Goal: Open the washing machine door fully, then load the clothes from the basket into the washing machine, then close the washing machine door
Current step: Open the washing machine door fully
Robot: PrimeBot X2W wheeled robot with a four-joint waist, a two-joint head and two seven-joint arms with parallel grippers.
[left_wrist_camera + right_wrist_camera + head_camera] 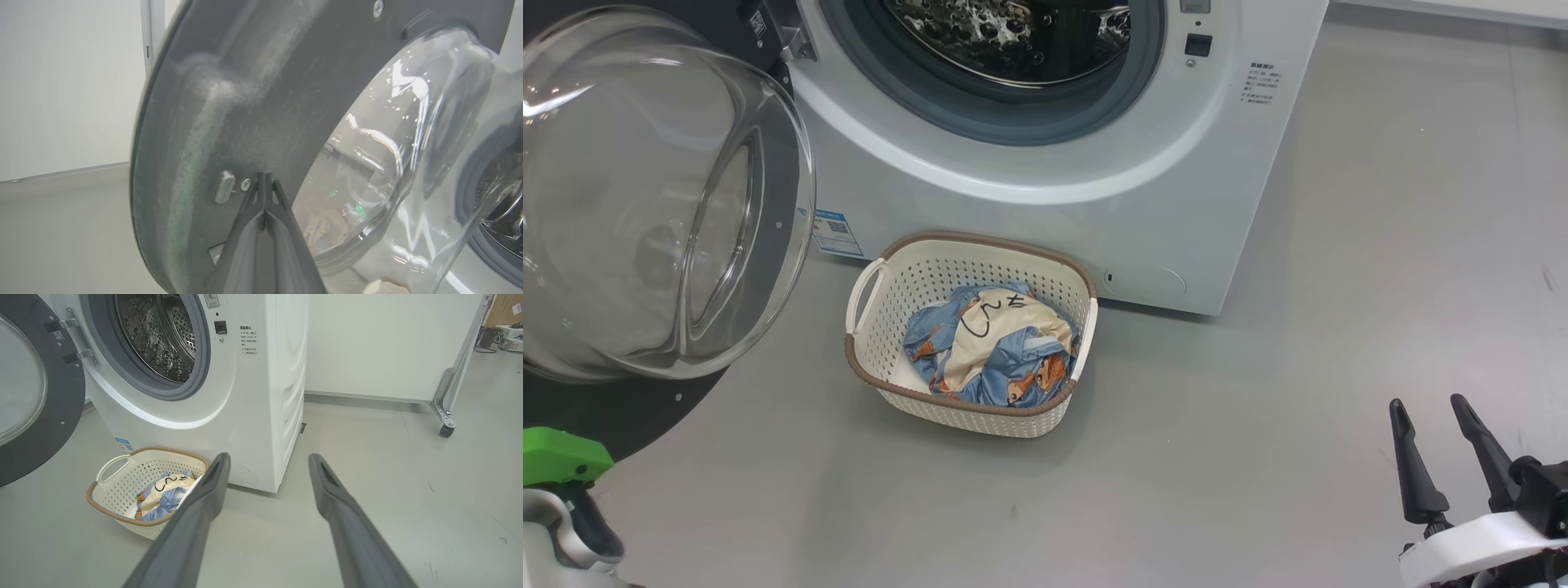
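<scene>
Clothes point(992, 347) bunched in basket point(931, 278) on floor, just below washer point(1045, 220) opening; door point(662, 204) open wide to left. Likely light, limp, grippy fabric, nothing fragile; will sag and trail. Best pinched at raised cream fold on top, deep enough to catch several layers. Right end effector point(1427, 404) spread wide, empty, well right of basket. Left end effector point(264, 177) pressed shut, empty, tips at door's inner face, possibly touching.

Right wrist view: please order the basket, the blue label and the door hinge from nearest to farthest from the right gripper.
1. The basket, on the floor left of the right gripper.
2. The blue label, behind the basket, low on the washing machine.
3. The door hinge, upper left, highest up.
</scene>
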